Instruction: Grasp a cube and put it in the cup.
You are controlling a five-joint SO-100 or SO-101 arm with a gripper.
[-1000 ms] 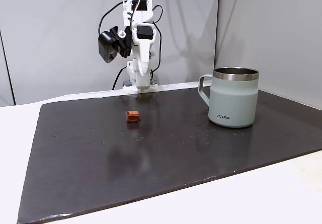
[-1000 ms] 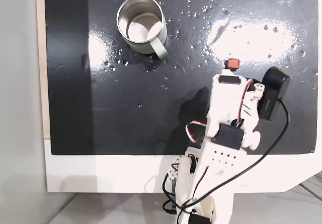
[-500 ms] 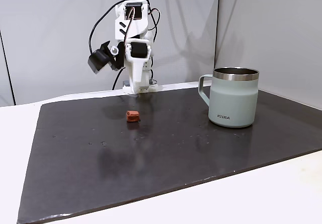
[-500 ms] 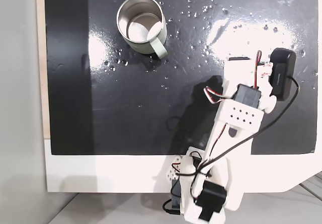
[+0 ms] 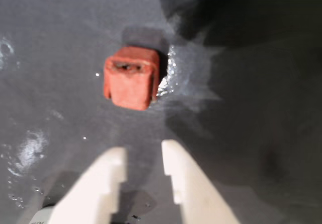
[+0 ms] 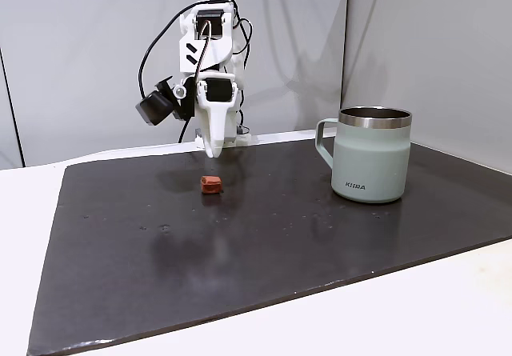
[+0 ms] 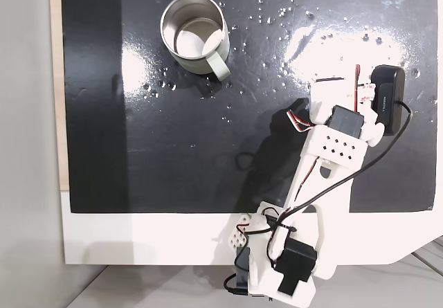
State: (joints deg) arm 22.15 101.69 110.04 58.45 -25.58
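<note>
Since 0.5 s ago the arm has tipped further forward and down, so the claw (image 6: pixel 210 150) now points at the desk (image 6: pixel 264 244) just behind the cube (image 6: pixel 211 183); cube and cup sit where they were.

Wrist view, nearest first: 2 pale fingers (image 5: pixel 108 176) enter from the bottom edge, parted by a narrow gap with nothing between them, so the claw (image 5: pixel 144 158) is released and empty. That gap looks narrower than the cube (image 5: pixel 131 83), which lies just beyond the tips, slightly left of their centre line, flat on the dark wet-looking mat. Likely the tips hang back to line up first.

Further off, the cup (image 6: pixel 371 154) stands upright, well apart to the right in the side fixed view, handle toward the arm. From above, the cup (image 7: pixel 196 36) is open and empty.
</note>
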